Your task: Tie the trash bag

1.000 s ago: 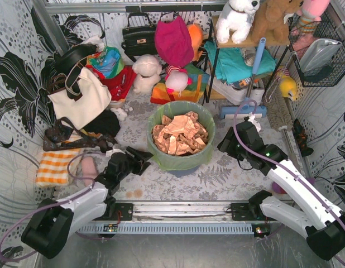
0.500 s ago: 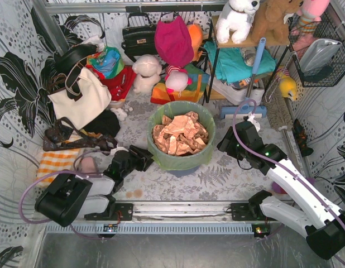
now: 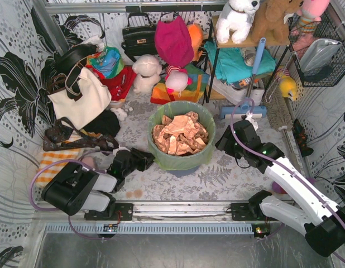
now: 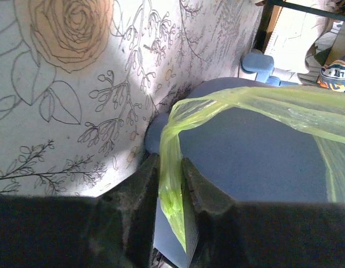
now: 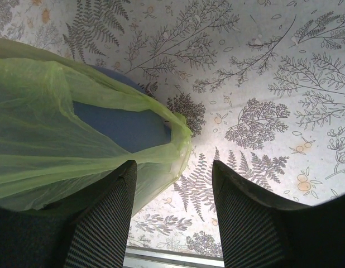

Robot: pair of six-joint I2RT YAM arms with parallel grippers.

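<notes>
The trash bag point(image 3: 207, 146), holding crumpled brown paper point(image 3: 181, 133), lines the blue-grey bin point(image 3: 182, 169) mid-table and has not shifted over the last second. The left gripper point(image 3: 148, 161) has slid in from farther left to the bag's left rim, and its once-wide jaws now pinch a fold of green plastic between its fingers point(image 4: 140, 195). The right gripper point(image 3: 223, 145) has barely moved at the right rim, its jaws apart and the bag's edge ungripped just ahead.

The trash bag point(image 3: 186, 161), thin translucent lime-green, stands upright and open-mouthed mid-desk point(image 3: 217, 178), holding crumpled copper-brown paper point(image 3: 178, 134).
</notes>
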